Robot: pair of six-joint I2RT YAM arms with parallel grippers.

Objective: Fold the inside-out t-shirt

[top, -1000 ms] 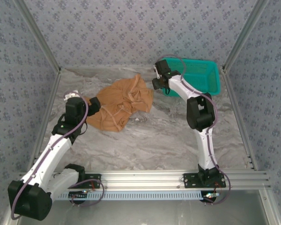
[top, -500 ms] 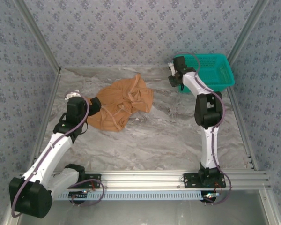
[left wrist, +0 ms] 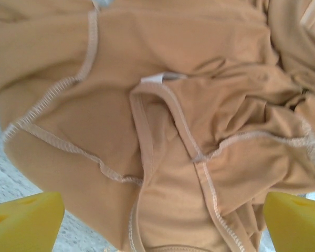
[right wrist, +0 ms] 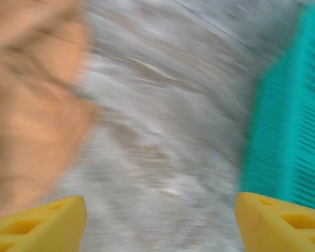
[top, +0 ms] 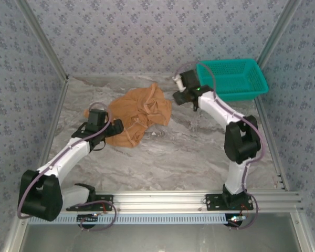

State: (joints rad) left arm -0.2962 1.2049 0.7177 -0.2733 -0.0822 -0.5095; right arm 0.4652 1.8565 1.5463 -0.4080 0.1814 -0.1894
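The inside-out t-shirt (top: 139,111) lies crumpled on the marble table, orange-tan with pale seams showing. My left gripper (top: 113,127) hovers open at its near-left edge. In the left wrist view the t-shirt (left wrist: 163,131) spreads under the camera, with its neckband and a small white label (left wrist: 160,77) in sight. The left gripper (left wrist: 160,228) has its yellow fingertips (left wrist: 23,220) wide apart over the cloth. My right gripper (top: 178,97) hangs open just right of the shirt. In the blurred right wrist view the right gripper (right wrist: 160,226) is over bare table, with the t-shirt (right wrist: 26,105) to its left.
A teal plastic basket (top: 233,79) stands at the back right, close behind the right arm; its wall (right wrist: 289,115) runs along the right wrist view's right side. Patterned walls enclose the table on three sides. Bare marble (top: 173,152) stretches in front of the shirt.
The basket has slid right and back. My right gripper swung right, then back left toward the shirt. My left arm moved right, bringing its gripper over the shirt's near edge.
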